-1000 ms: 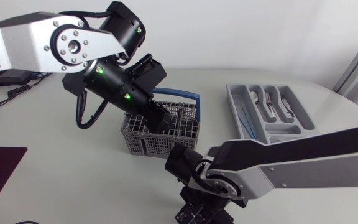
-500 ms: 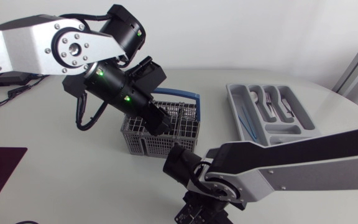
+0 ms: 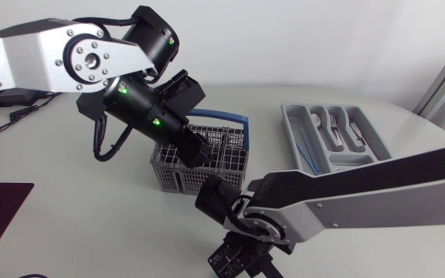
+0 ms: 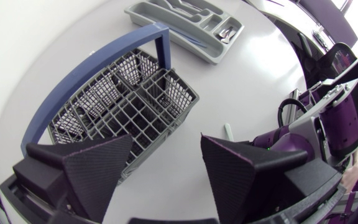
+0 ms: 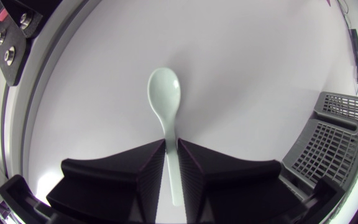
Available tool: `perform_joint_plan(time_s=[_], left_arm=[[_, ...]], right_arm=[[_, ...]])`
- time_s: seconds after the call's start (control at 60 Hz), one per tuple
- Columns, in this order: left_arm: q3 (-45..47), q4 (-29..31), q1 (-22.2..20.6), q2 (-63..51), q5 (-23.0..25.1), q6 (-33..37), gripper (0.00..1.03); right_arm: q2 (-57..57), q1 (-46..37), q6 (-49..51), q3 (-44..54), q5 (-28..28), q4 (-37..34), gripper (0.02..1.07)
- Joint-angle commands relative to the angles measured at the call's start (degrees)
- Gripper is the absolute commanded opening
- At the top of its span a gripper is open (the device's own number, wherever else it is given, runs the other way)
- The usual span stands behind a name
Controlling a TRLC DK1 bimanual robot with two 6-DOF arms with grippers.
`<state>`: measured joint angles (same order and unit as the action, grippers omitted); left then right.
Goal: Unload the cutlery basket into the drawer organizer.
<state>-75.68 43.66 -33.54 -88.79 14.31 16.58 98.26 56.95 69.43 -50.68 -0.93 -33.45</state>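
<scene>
1. Clamped on the handle of the white spoon (image 5: 164, 93): right gripper (image 5: 171, 163), one finger each side, bowl poking out ahead over bare table (image 5: 247, 74). Cannot tell if spoon hangs clear or rests on the surface.
2. Changed in the last second: right arm slid left along the near edge in the head view, wrist and joint both further left than before. Spoon did not go with it: the gripper was still open and has only just closed on it.
3. Unchanged: left gripper (image 4: 166, 158), same place as before, fingers wide apart with nothing between them, hanging over the cutlery basket (image 4: 120, 106).
4. Basket at mid-table, blue handle (image 3: 226, 118) up. Organizer at far right, well apart from it, some cutlery already in its slots. No cutlery made out in the basket compartments that show from the left wrist.
5. Meaning for task: spoon out of basket and secured, delivery not yet done. Leftward slide probably a pull-back or re-aim, not the carry itself. Still needs a swing to the far right and a release into a free slot.
6. Probably late in the unload, going by the bare-looking basket.
7. Risk: slim handle in broad fingers, could pivot on the swing.
</scene>
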Motion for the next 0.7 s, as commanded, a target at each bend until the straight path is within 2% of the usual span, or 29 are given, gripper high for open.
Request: perform_joint_plan(time_s=[0.0, 0.433, 0.683], left_arm=[[1.2, 0.5, 0.5, 1.0, 0.1, 1.1, 0.92], [1.2, 0.5, 0.4, 1.2, 0.1, 1.4, 0.92], [1.6, 0.5, 0.4, 1.3, 0.2, 1.5, 0.92]], right_arm=[[0.0, -0.6, -0.9, -0.6, -0.4, -1.2, 0.2], [-10.1, -6.2, -1.0, 5.1, 0.5, -2.8, 0.19], [-17.2, -15.6, 2.6, 9.3, 0.4, -4.2, 0.19]])
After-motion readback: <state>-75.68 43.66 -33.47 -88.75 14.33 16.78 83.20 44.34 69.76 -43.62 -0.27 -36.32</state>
